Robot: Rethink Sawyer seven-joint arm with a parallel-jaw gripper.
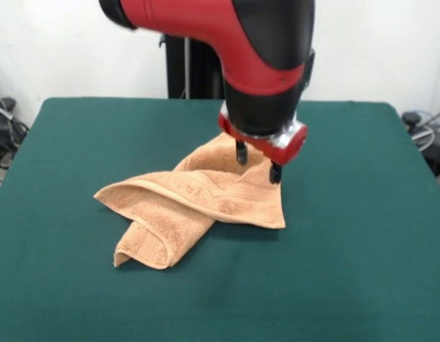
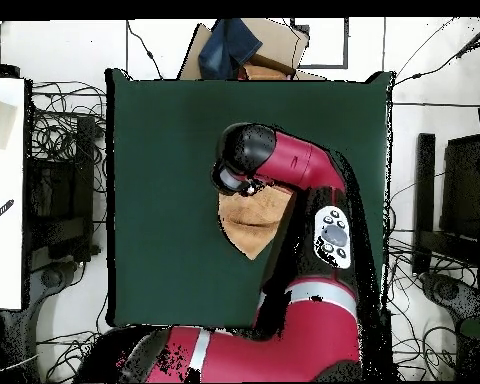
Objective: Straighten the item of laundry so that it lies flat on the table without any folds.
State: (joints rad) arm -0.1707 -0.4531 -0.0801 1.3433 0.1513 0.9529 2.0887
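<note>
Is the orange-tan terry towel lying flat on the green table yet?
No: the orange-tan terry towel is bunched, with folded layers crossing, on the dark green table.

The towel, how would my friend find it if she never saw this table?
Look at the big dark green table. Near its middle, under the red and black arm's hand, lies a crumpled orange-tan towel. It is the only thing lying on the green cloth, folded over itself with one flap sticking toward the front.

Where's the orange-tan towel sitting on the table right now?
In the front view, the folded orange-tan terry towel lies near the middle of the dark green table, slightly left of center, with the end effector at its far right corner.
</note>
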